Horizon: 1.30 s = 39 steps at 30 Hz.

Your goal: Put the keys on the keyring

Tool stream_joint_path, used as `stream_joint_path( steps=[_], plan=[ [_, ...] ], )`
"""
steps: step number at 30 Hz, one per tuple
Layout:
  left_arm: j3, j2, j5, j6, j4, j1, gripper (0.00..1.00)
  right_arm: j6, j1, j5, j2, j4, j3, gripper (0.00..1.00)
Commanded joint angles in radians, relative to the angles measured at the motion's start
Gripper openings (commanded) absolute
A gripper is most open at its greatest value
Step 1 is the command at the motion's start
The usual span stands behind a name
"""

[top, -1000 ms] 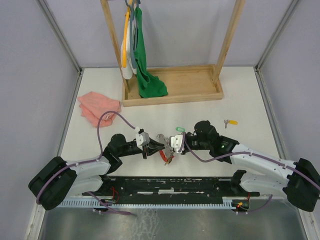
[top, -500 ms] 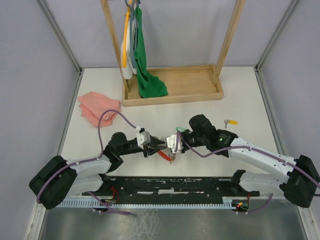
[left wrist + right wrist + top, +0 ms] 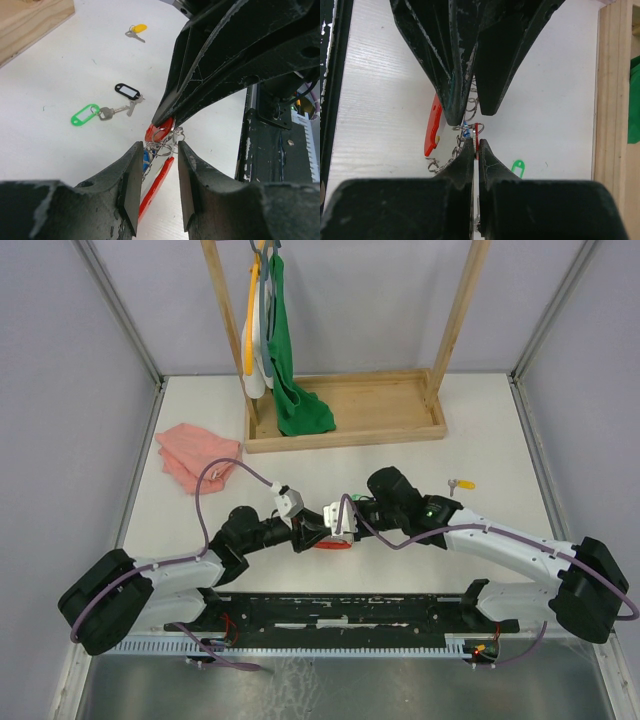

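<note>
The keyring (image 3: 161, 134) hangs between the two grippers as a red loop with silver rings, a short chain and a red oblong tag (image 3: 156, 186). My right gripper (image 3: 476, 141) is shut on the keyring's thin red edge (image 3: 477, 131). My left gripper (image 3: 160, 146) faces it with its jaws apart, the silver rings just at their tips and untouched by the pads. Loose keys lie on the table: a green-tagged one (image 3: 89, 114), a black-tagged one (image 3: 127, 92) and a yellow-tagged one (image 3: 461, 483). From above, both grippers meet over the red keyring (image 3: 332, 544).
A pink cloth (image 3: 195, 455) lies at the back left. A wooden tray with an upright frame (image 3: 345, 428) stands at the back, with a green cloth (image 3: 290, 380) hanging into it. The black base rail (image 3: 350, 610) runs along the near edge.
The left gripper's jaws have spread apart. The right arm has held the keyring in place, up against the left gripper's tips.
</note>
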Motion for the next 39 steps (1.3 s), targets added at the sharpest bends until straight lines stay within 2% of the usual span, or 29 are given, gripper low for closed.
stream_joint_path(
  steps=[1,12,22,30,39],
  plan=[
    [0.037,0.003,-0.127,-0.110,-0.020,-0.024,0.41,0.053,0.012,0.034,0.004,0.041,0.069,0.01],
    [0.015,-0.063,-0.315,-0.282,-0.057,-0.081,0.41,0.126,0.029,0.072,0.014,0.007,0.100,0.01],
    [0.035,-0.226,-0.431,-0.314,-0.248,-0.142,0.42,0.192,0.039,0.121,0.017,-0.007,0.117,0.01],
    [0.055,-0.183,-0.492,-0.312,-0.272,-0.207,0.38,0.263,0.046,0.158,0.033,-0.039,0.156,0.01],
    [0.097,-0.111,-0.672,-0.216,-0.270,-0.298,0.40,0.296,0.051,0.190,0.041,-0.048,0.161,0.01]
  ],
)
